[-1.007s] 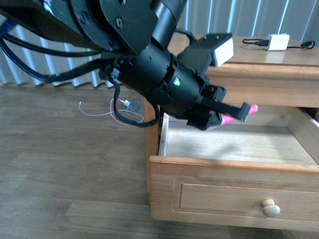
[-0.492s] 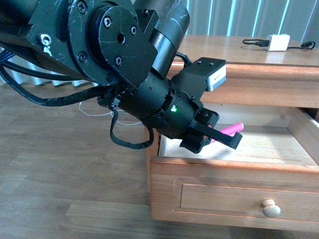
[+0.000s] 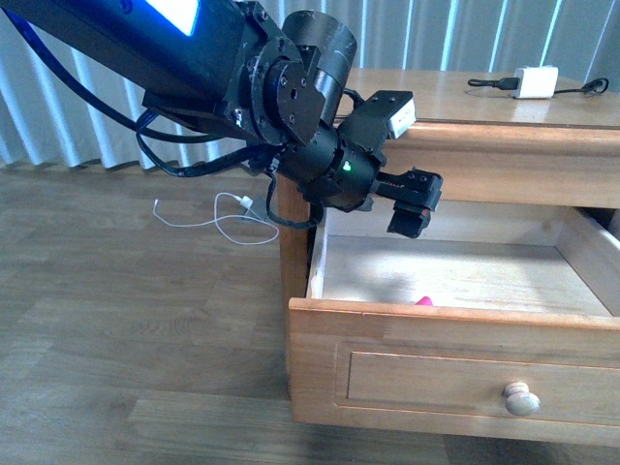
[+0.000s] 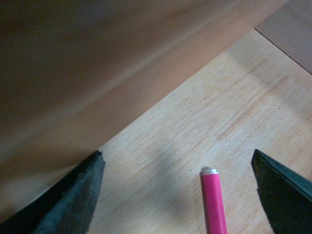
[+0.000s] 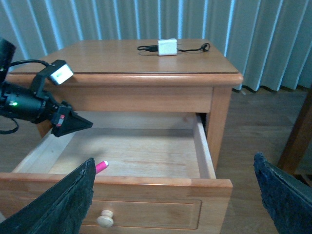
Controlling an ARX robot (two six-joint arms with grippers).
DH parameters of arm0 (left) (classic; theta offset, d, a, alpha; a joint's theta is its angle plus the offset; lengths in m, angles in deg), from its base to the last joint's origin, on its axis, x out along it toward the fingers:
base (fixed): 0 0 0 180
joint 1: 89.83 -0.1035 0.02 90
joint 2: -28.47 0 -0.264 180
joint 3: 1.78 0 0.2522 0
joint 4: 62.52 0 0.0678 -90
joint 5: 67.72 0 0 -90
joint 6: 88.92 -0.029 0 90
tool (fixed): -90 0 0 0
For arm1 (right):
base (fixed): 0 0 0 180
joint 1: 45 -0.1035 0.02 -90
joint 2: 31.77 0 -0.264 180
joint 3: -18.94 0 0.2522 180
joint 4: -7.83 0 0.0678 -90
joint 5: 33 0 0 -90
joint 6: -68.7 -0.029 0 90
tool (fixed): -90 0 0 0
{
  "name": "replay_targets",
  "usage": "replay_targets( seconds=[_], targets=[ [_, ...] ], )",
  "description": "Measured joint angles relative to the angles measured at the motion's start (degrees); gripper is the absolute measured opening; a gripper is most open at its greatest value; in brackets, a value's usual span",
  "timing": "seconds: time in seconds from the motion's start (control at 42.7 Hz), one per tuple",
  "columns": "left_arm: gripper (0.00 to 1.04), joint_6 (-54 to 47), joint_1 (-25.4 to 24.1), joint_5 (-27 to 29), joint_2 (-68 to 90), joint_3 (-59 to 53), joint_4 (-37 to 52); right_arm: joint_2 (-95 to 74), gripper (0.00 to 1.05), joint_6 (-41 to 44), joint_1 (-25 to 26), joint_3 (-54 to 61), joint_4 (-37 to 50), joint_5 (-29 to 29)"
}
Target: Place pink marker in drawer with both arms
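The pink marker (image 4: 213, 201) lies loose on the pale floor of the open drawer (image 3: 455, 329). In the front view only its tip (image 3: 423, 301) shows behind the drawer front. It also shows in the right wrist view (image 5: 101, 166) near the front left of the drawer. My left gripper (image 3: 414, 205) is open and empty, held above the drawer's back left part, apart from the marker. In the left wrist view its fingers (image 4: 73, 200) stand wide on either side of the marker. My right gripper (image 5: 178, 204) is open and empty, in front of the drawer (image 5: 146, 183).
A white charger block (image 3: 539, 81) with a black cable lies on the nightstand top (image 3: 455, 97). A round pale knob (image 3: 520, 398) sits on the drawer front. A white cable (image 3: 218, 215) lies on the wooden floor at the left. Striped curtains hang behind.
My left gripper held the pink marker over the drawer, then opened. The marker dropped onto the drawer floor. The left arm has drawn back up and away from the camera.
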Motion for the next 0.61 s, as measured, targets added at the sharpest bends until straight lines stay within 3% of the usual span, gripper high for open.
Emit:
replay_targets(
  seconds=[0.094, 0.234, 0.492, 0.539, 0.609],
  targets=[
    [1.00, 0.90, -0.13, -0.59, -0.85, -1.07, 0.74, 0.00, 0.96, 0.02, 0.02, 0.00, 0.00, -0.04],
    [0.98, 4.52, -2.12, -1.38, -7.02, -7.76, 2.84, 0.00, 0.96, 0.04, 0.00, 0.00, 0.00, 0.00],
    [0.98, 10.71, -5.55, -0.59, -21.88, -23.96, 14.47, 0.00, 0.96, 0.02, 0.00, 0.00, 0.00, 0.02],
    [0.95, 10.49, -5.31, 4.59, -23.41, -26.67, 18.16, 0.00, 0.96, 0.04, 0.00, 0.00, 0.00, 0.04],
    [0.85, 10.43, -5.16, 20.17, -26.93, -35.17, 31.93, 0.00, 0.96, 0.04, 0.00, 0.00, 0.00, 0.04]
  ],
)
